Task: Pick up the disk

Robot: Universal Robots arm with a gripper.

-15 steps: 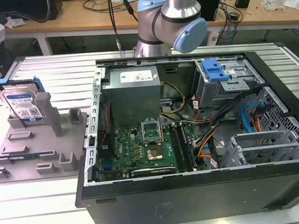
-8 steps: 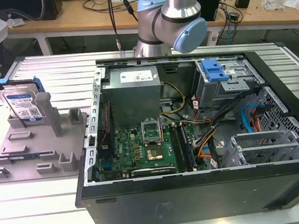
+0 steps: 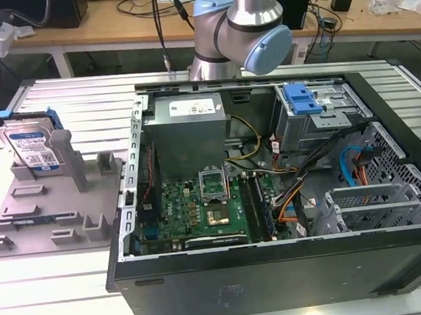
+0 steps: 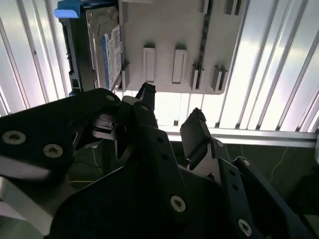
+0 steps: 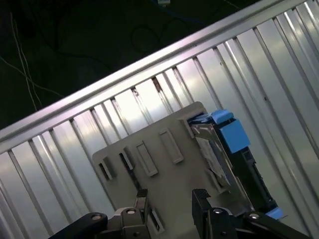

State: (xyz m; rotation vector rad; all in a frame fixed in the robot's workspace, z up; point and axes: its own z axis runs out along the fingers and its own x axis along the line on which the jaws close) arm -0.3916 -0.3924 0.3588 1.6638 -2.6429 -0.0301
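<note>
Disk [image 3: 32, 147] upright in fixture tray [image 3: 59, 196]: likely rigid, heavyish, slick metal, shock-sensitive; grip across blue rails [image 5: 232, 134]. Gripper [image 4: 172, 107] spread, empty, near tray.

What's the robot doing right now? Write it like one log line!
gripper: open, empty | disk: upright in grey tray, not held

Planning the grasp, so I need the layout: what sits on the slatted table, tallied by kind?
Disk: 1
Tray: 1
Computer case: 1
Total: 3
</note>
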